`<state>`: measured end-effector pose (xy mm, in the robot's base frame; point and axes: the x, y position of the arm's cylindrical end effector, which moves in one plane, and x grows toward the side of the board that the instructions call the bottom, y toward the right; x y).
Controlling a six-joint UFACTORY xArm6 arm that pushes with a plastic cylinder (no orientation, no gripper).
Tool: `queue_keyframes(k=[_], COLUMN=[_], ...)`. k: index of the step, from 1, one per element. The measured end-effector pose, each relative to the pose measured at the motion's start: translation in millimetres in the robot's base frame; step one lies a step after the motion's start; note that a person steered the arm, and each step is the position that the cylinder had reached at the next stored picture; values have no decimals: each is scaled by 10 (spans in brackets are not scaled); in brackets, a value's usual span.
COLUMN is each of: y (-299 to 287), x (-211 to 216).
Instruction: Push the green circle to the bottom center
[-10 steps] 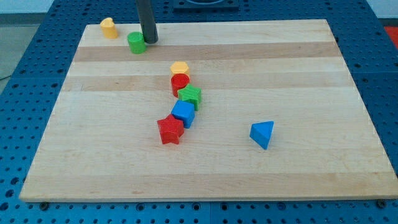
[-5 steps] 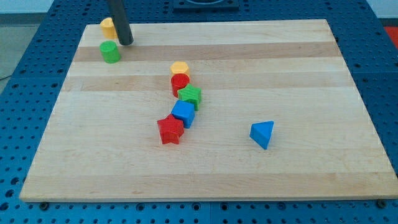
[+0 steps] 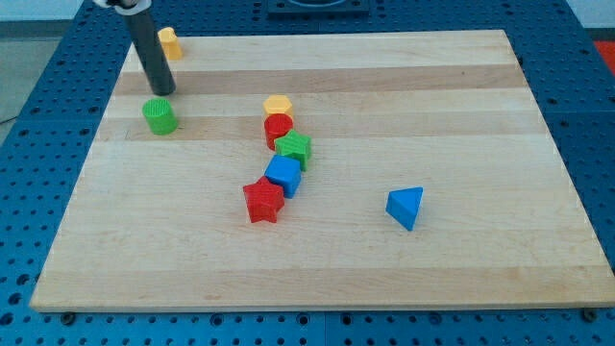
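The small green circle block (image 3: 160, 116) lies near the upper left of the light wooden bench (image 3: 461, 250). The tip (image 3: 163, 93) stands just above it. The arm has no gripper. The bottom center is far, so most pushing remains.

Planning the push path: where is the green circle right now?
The green circle sits near the board's upper left, just below my tip, well left of the yellow hexagon.
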<state>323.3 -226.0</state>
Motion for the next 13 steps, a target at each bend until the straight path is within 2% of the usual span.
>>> queue_keyframes(k=[1,2,3,4,5,6,8,10,11,12,13], y=[180,271,160,66,154,299,206,783,770,188,-162], x=[737,1032,762,722,1321,1726,1292,2011,2088,2003,2091])
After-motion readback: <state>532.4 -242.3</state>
